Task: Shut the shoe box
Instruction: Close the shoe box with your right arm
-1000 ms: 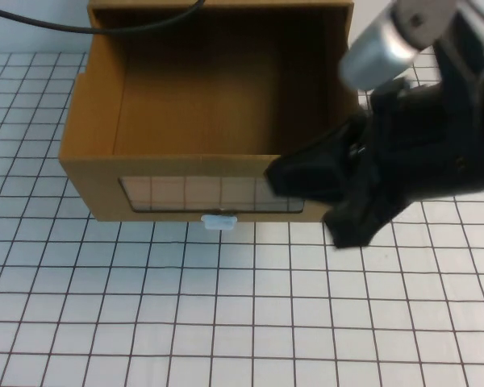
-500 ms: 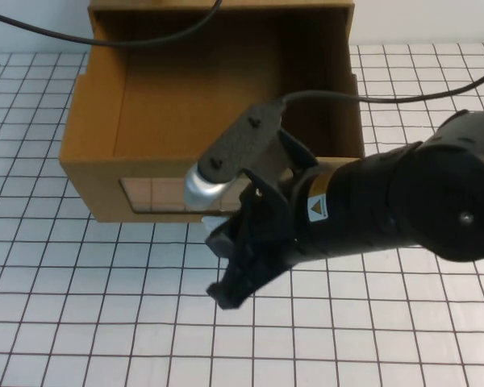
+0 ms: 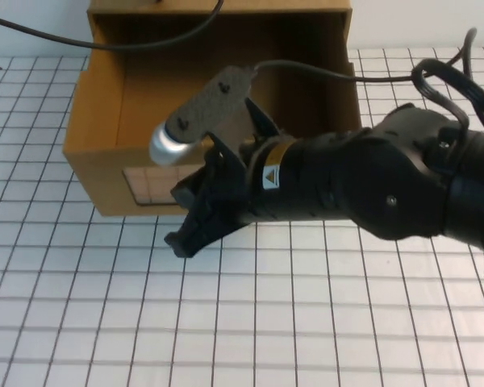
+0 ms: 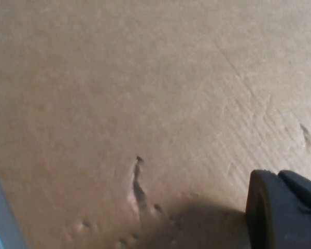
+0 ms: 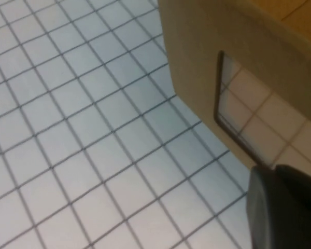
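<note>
The shoe box (image 3: pixel 97 173) is a brown cardboard drawer, pulled out, with its inside open to the high view. Its clear front window (image 3: pixel 149 185) is partly covered and its white pull tab is hidden behind my right arm. My right gripper (image 3: pixel 184 235) lies low across the front wall, over the right part of the window, its tip over the table. In the right wrist view the window (image 5: pixel 249 124) and front wall sit close beside the right gripper (image 5: pixel 285 207). My left gripper (image 4: pixel 285 212) is outside the high view and rests close against a plain cardboard surface (image 4: pixel 145 93).
The box stands on a white table with a grid (image 3: pixel 226 322). My right arm (image 3: pixel 371 189) reaches in from the right and covers the box's front right corner. Black cables (image 3: pixel 145 40) cross the box's far edge.
My right arm has swung left across the box front, from the right corner to the middle. The gripper tip came down toward the front wall, which has shifted slightly back.
</note>
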